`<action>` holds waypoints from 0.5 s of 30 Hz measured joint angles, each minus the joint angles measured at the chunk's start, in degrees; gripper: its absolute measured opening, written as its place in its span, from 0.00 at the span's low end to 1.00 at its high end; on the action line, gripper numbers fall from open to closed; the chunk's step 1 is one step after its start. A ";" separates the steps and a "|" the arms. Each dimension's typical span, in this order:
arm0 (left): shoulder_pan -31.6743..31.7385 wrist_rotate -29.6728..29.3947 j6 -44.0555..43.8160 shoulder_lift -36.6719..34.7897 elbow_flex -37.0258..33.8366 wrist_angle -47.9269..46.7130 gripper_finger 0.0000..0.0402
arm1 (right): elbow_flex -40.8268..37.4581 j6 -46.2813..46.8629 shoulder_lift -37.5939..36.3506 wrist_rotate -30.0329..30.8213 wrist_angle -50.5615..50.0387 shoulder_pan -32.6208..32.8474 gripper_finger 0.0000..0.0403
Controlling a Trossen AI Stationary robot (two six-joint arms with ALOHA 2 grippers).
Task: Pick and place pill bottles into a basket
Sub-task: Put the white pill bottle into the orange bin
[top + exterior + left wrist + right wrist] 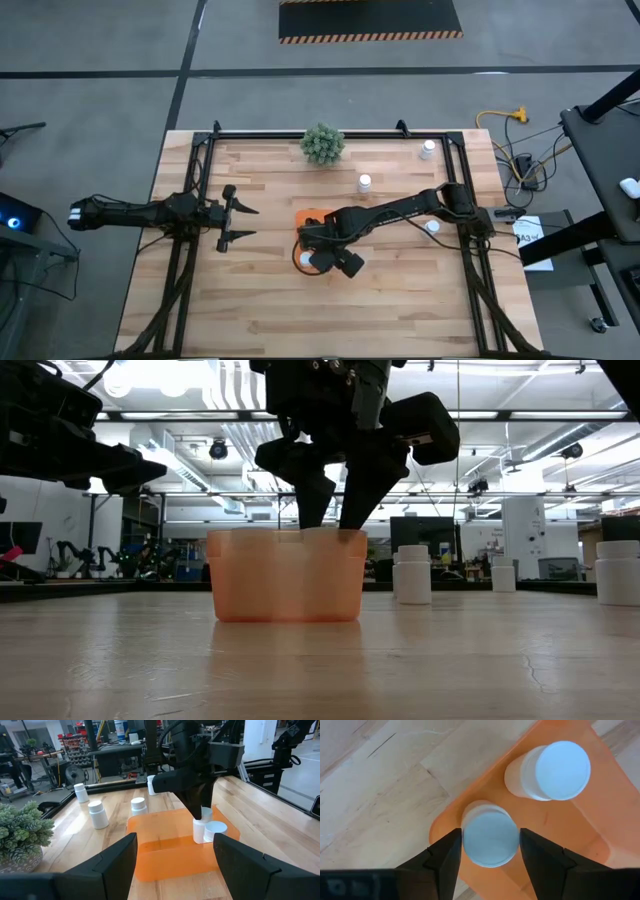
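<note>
The orange basket [580, 820] stands mid-table [310, 215], and two white pill bottles stand upright on its floor. My right gripper [490, 850] points down into the basket [285, 575]. It is open, with a finger close on either side of the cap of one bottle [490, 840]. The second bottle [555, 770] stands just beside it. Three more pill bottles [365, 183], [428, 150], [432, 227] stand on the table to the right of the basket. My left gripper [240, 222] waits open at the table's left, level and pointing at the basket.
A small green plant [322, 143] stands at the far edge, behind the basket. A black frame rail [330, 131] runs along the far side and down both sides of the table. The near half of the wooden table [330, 310] holds nothing.
</note>
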 joint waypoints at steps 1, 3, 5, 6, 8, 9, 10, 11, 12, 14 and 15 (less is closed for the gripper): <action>0.02 -0.02 0.00 0.00 0.00 0.00 0.61 | 0.00 0.54 -0.05 0.00 -0.03 -0.02 0.47; 0.02 -0.02 0.00 0.00 0.00 0.00 0.61 | 0.00 1.64 -0.10 0.00 -0.08 -0.01 0.47; 0.01 -0.01 0.00 0.00 0.00 0.01 0.61 | 0.00 2.46 -0.27 0.00 -0.67 0.01 0.47; 0.00 -0.02 0.00 0.00 0.00 0.02 0.61 | 0.00 2.86 -0.35 0.00 -1.15 0.01 0.47; 0.02 0.00 0.00 0.00 0.00 0.00 0.61 | 0.00 3.77 -0.61 0.20 -1.86 -0.02 0.47; 0.02 0.00 0.00 0.00 0.00 0.02 0.61 | 0.00 4.40 -0.74 0.78 -2.17 -0.02 0.47; 0.00 -0.02 -0.01 0.00 0.00 0.02 0.61 | 0.00 5.07 -0.86 1.73 -2.63 -0.02 0.47; 0.01 -0.02 0.00 0.00 0.00 0.00 0.61 | 0.00 5.79 -1.11 2.66 -3.00 -0.02 0.47; 0.01 -0.01 -0.01 0.00 0.00 0.01 0.61 | 0.00 6.37 -1.34 3.74 -3.22 0.00 0.47; 0.01 -0.01 -0.01 0.00 0.00 0.02 0.61 | 0.00 7.03 -2.08 4.69 -3.89 -0.03 0.47; 0.02 -0.02 -0.01 0.00 0.00 0.02 0.61 | 0.00 7.18 -2.48 4.69 -4.46 -0.03 0.47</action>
